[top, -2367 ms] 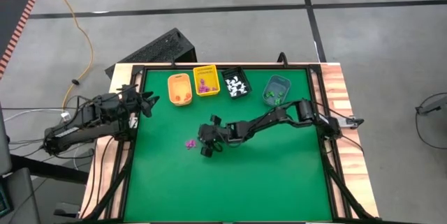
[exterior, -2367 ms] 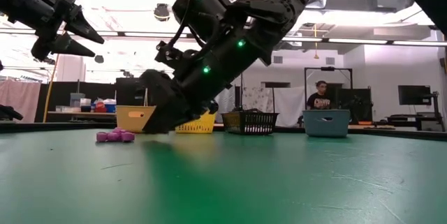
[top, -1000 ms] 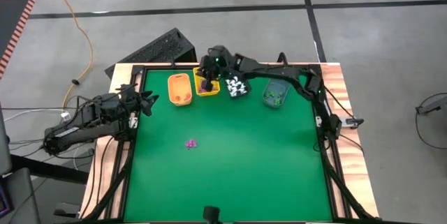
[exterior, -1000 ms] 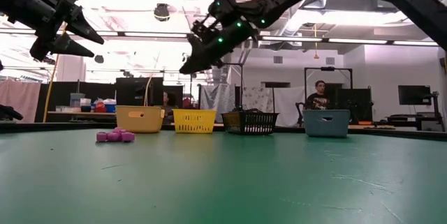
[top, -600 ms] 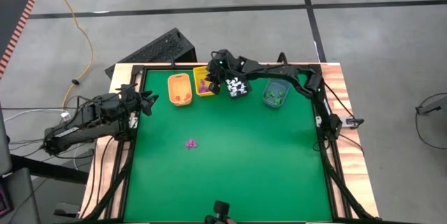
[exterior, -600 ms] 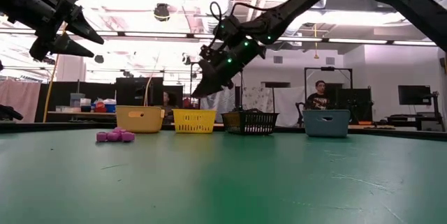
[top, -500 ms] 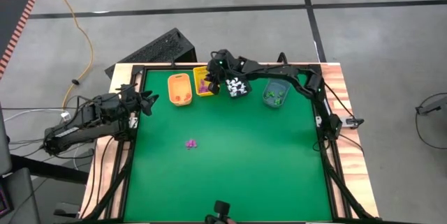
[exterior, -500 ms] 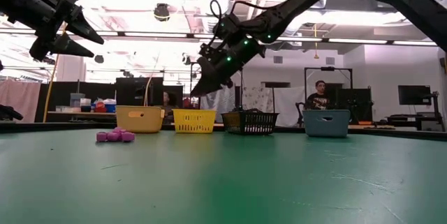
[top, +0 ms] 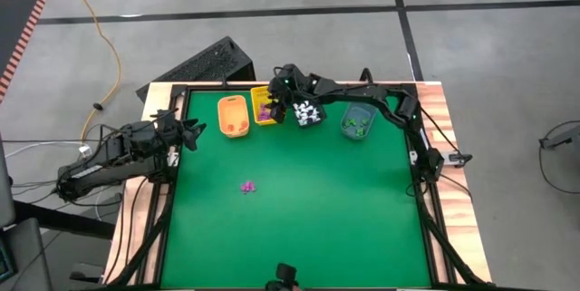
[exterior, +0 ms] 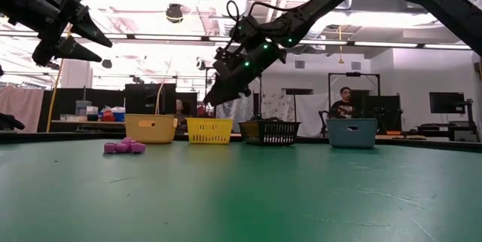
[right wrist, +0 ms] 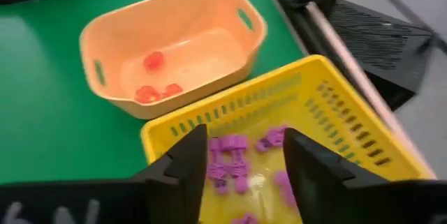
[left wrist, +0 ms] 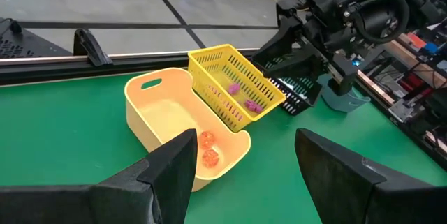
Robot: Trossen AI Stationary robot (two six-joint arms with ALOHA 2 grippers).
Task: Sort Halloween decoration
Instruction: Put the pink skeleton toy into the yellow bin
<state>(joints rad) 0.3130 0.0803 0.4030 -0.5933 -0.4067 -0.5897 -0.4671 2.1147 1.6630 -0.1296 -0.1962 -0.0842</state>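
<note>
A small cluster of purple Halloween decoration pieces [top: 246, 186] lies on the green mat left of centre, also low in the low view [exterior: 124, 147]. More purple pieces [right wrist: 234, 155] lie in the yellow bin [top: 263, 107]. Orange ones [right wrist: 152, 77] lie in the orange bin [top: 233, 116], white ones in the black bin [top: 307, 111], green ones in the blue-grey bin [top: 357, 120]. My right gripper [right wrist: 244, 158] hangs open just above the yellow bin, nothing between its fingers. My left gripper [left wrist: 244, 172] waits open, raised at the table's left edge [top: 186, 132].
The four bins stand in a row along the far edge of the mat, inside a black frame [top: 172, 173]. The mat's middle and near part hold only the purple cluster. A person [exterior: 346, 103] sits in the room beyond the table.
My right gripper has risen from the middle of the mat and moved across to the yellow bin, and is still moving above it. In the low view its fingertips stand farther apart now than half a second ago: it has opened.
</note>
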